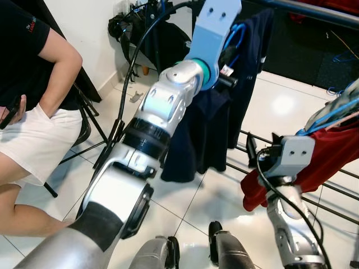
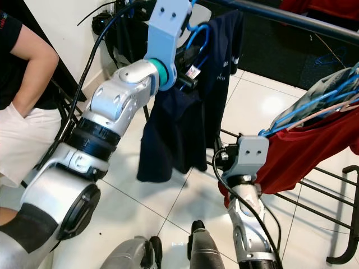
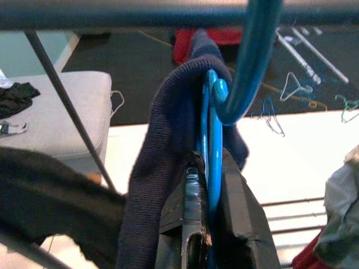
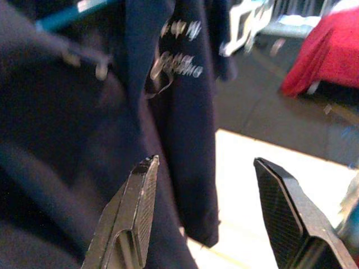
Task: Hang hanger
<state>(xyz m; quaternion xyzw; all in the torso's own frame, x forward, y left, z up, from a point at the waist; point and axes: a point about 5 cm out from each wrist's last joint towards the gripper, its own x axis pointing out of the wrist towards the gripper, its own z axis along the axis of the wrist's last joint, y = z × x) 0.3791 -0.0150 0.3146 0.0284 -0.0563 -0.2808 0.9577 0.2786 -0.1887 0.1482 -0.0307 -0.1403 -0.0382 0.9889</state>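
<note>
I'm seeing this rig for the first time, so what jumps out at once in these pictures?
The raised left pincer is shut on a blue hanger carrying a navy shirt, its hook at the dark rail. Lower right, the right pincer is open beside a red garment. A seated person is at the left.

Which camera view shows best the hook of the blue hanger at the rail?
The left wrist view: the blue hanger's hook is close and sharp, curving around the dark rail, with the left hand shut on the hanger below. The eye views show only blue loops beside the navy garment. The right wrist view shows the garment, blurred.
</note>
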